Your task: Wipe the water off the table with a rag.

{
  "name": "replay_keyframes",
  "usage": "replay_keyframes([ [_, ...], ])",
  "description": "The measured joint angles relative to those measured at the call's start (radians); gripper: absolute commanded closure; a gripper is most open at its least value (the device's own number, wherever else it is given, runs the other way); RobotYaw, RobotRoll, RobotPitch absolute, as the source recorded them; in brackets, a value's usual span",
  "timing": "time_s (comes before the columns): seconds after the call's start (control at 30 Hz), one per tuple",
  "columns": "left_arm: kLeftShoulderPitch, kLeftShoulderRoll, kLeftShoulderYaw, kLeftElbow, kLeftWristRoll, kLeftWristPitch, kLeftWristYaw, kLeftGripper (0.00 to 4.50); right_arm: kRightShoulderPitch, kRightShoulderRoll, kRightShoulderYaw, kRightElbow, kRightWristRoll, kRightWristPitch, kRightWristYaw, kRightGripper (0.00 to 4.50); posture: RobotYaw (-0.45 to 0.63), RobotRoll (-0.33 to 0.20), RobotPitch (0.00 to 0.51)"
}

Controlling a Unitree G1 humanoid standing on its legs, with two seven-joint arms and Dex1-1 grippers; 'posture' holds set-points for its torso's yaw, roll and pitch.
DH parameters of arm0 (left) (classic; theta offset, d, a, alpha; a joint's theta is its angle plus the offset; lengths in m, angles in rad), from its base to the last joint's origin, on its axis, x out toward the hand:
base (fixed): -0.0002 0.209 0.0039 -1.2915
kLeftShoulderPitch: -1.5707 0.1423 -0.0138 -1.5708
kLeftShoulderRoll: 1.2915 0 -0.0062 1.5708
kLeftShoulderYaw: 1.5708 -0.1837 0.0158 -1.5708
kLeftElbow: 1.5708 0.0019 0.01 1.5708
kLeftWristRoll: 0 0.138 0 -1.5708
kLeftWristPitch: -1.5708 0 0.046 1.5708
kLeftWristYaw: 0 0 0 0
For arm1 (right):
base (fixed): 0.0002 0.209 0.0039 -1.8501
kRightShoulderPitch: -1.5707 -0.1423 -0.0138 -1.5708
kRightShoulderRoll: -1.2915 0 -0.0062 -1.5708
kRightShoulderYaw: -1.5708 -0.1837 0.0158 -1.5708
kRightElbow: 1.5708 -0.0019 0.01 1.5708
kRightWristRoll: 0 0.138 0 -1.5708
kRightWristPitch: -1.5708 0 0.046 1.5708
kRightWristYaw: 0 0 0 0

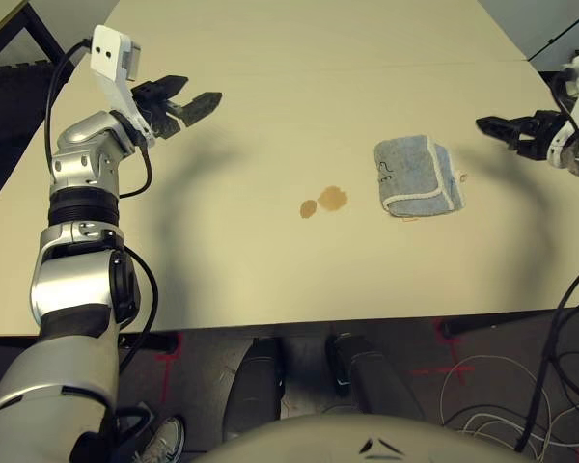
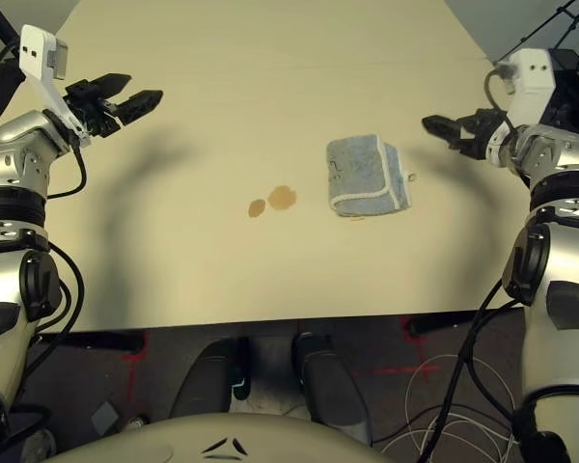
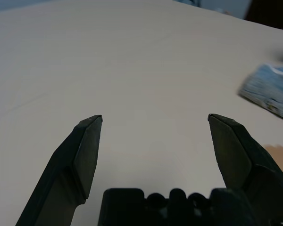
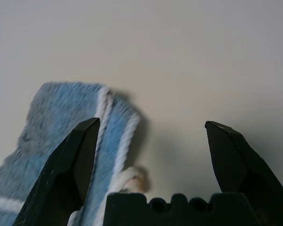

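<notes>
Below the near table edge I see a dark floor (image 1: 521,338) with red tape marks (image 1: 442,368), loose white cables (image 1: 482,405) at lower right, and a shoe (image 1: 159,439) at lower left.

rag (image 3: 273,92) blurred, cut off at left wrist view's edge

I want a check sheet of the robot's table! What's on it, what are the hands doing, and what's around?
Surface: pale table, thin seam across it.
Job's things: folded rag lying flat; two brown water spots beside it, not yet wiped.
Clutter: nothing seen.
Grippers: left gripper open, empty, above the table; right gripper open, empty, near the rag.
Cables: black cable on left arm; white cables on floor.
Surroundings: red floor marks.
</notes>
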Motion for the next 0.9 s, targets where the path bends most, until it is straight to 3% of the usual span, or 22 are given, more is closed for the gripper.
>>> replay_keyframes([
  [0.23,0.002,0.048,-0.095,-0.129,0.003,0.123,-0.169,0.02,-0.046,0.0,0.087,0.014,-0.075,0.124,0.106,0.03,-0.07,0.0,0.197],
  [0.9,0.1,0.13,-0.168,-0.365,-0.008,0.305,-0.354,0.02,-0.056,0.028,0.088,0.047,-0.103,0.345,0.221,0.03,-0.05,0.0,0.231],
])
